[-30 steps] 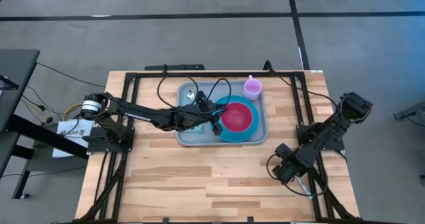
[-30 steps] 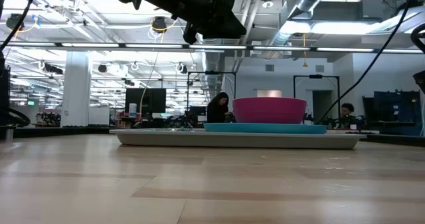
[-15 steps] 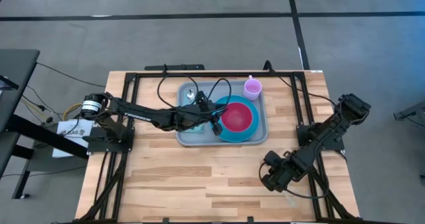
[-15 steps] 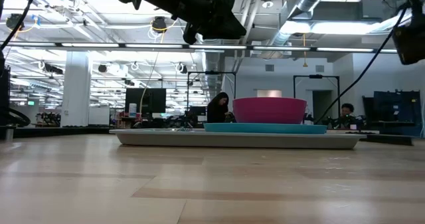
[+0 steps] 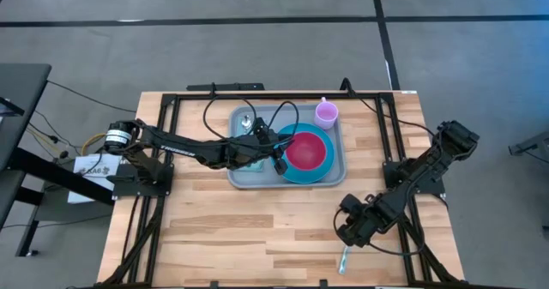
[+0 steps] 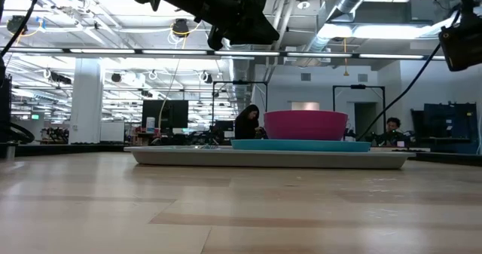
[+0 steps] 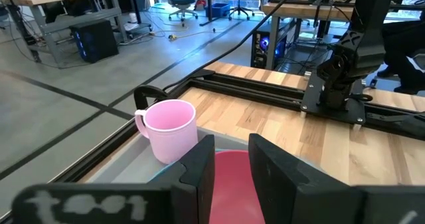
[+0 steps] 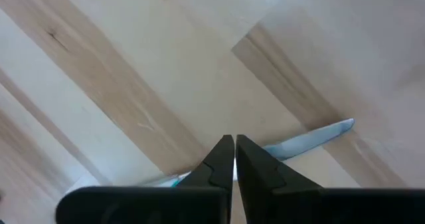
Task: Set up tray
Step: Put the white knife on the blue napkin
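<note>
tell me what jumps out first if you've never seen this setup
The magenta bowl on the round blue plate, both on the grey-blue tray at the table's far middle, with a pink cup at its corner. The left gripper hovers there; the right gripper holds a pale blue utensil.

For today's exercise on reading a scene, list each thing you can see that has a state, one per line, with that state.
tray: flat on the table, carrying plate, bowl and cup.
blue plate: on the tray, under the bowl.
pink bowl: upright on the plate.
pink cup: upright at the tray's far corner.
light-blue utensil: held in the right gripper by the near edge.
left gripper: over the tray, slightly open.
right gripper: shut, holding the utensil.
</note>
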Controlling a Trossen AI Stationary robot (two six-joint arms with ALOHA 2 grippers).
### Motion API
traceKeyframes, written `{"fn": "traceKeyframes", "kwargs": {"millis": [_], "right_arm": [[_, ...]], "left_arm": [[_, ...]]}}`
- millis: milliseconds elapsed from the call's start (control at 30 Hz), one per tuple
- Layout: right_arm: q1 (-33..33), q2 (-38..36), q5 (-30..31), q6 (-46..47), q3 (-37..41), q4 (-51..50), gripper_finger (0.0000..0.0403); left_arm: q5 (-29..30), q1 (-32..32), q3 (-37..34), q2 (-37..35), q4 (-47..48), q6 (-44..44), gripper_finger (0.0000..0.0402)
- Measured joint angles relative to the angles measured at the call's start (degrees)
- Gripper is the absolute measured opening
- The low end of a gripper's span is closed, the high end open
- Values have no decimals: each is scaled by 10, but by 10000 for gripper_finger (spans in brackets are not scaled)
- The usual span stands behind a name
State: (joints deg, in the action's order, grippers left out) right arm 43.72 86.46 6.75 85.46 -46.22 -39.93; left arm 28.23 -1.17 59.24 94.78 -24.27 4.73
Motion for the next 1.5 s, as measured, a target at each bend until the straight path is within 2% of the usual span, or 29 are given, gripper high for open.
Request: {"fn": "traceKeyframes", "kwargs": {"millis": [233,367,533,733,967,1233,1500], "right_arm": [[0,0,-69,4,0,21,59],[0,-1,-99,59,0,64,83],[10,5,-99,112,-1,99,106],[23,37,-105,169,-1,97,131],[11,73,-110,236,-2,117,159],[4,72,-103,244,-2,109,164],[4,95,-92,242,-4,111,136]], "left_arm": [[0,0,0,0,2,0,83],[0,0,0,0,4,0,83],[0,0,0,0,4,0,83],[-1,0,0,0,5,0,83],[-10,0,0,0,5,2,83],[-10,0,0,0,6,3,83],[-11,0,0,0,6,3,83]]}}
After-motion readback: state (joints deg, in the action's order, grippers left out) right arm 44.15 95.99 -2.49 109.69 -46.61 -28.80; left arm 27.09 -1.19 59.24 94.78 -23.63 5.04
